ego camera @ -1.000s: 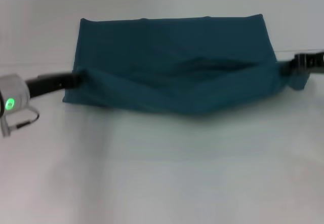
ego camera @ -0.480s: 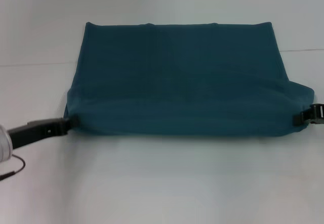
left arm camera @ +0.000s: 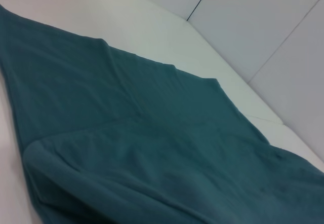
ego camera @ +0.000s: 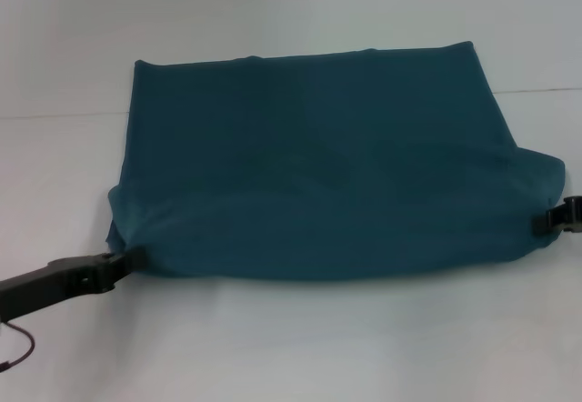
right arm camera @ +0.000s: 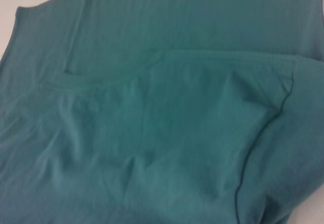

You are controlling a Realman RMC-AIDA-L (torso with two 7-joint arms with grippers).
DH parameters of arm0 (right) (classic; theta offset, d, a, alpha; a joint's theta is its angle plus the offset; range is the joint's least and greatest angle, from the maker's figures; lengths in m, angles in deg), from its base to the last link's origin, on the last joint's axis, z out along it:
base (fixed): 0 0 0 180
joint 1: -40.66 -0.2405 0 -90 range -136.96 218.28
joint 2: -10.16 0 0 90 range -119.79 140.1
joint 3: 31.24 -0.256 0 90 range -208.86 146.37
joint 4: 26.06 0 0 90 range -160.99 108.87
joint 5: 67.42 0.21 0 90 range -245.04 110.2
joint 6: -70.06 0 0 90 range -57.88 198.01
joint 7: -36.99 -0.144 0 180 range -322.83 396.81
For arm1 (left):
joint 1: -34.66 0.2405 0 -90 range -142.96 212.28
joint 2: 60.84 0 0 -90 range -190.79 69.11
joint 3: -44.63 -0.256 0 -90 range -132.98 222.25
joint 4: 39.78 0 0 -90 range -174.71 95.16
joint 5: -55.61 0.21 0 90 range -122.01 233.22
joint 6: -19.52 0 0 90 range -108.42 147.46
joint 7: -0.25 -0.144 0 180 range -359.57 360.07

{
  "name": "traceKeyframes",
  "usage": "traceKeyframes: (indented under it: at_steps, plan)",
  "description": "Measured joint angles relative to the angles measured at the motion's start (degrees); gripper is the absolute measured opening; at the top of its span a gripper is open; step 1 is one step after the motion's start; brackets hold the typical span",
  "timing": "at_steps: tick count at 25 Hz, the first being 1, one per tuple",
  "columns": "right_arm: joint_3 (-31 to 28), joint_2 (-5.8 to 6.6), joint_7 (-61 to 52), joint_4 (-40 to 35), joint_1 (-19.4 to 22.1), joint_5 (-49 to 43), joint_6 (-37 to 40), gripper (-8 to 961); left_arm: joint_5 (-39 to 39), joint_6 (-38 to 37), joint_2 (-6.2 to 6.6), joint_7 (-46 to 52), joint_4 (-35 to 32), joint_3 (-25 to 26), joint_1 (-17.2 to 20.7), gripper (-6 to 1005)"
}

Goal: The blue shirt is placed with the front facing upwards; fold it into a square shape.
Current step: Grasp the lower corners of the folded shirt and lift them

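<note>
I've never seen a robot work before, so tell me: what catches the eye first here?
A big blue shirt lies folded in the middle of a white table, plain side up. The left gripper is at its near left corner, and the right gripper is at its near right corner.

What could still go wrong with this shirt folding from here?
1. The left hand and right hand each grip only a near corner of the blue shirt; either corner might slip out.
2. The near right corner bulges past the right edge, so the fold may end up uneven rather than square.
</note>
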Motion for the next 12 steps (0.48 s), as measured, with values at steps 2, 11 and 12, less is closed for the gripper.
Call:
traceKeyframes:
  at_steps: [2, 11, 12]
  plan:
    - [-0.06, -0.12, 0.29, 0.01, 0.37, 0.04, 0.88, 71, -0.13, -1.61, -0.04, -0.01, -0.68, 0.67, 0.97, 19]
    - [-1.28, -1.47, 2.54, -0.97, 5.10, 5.81, 5.76, 71, -0.28, -8.49, -0.20, 0.00, -3.71, 2.60, 5.16, 19]
    - [-1.60, -1.71, 2.95, -0.98, 5.74, 6.64, 6.18, 70, -0.28, -8.66, -0.22, 0.01, -3.91, 2.61, 5.48, 19]
